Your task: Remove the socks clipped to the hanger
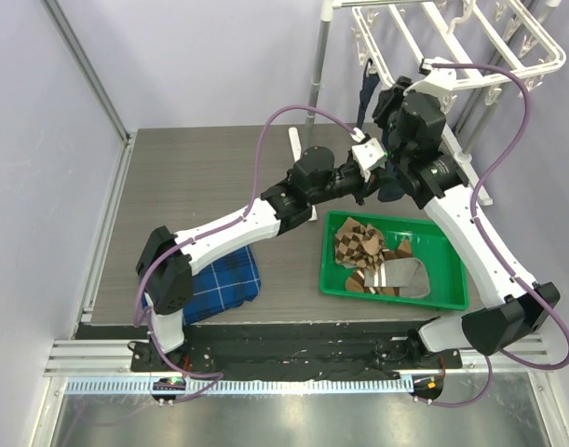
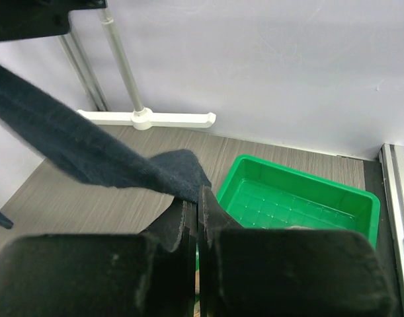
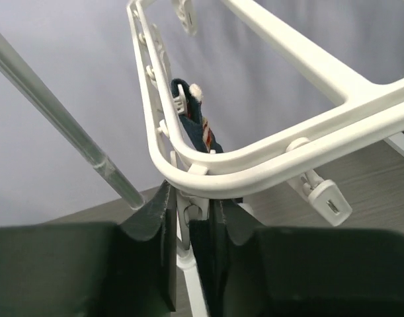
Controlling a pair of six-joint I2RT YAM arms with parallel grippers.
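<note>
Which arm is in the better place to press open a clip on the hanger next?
Right, probably. The right gripper is up at the hanger, with a white clip between its fingers. The left gripper is busy, shut on the navy sock.

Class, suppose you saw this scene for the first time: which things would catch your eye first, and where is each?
The bright green tray, near right on the table and holding patterned socks, stands out most. Behind it, near the white hanger, the left gripper pinches a navy sock stretched taut. A blue plaid cloth lies near left.
</note>
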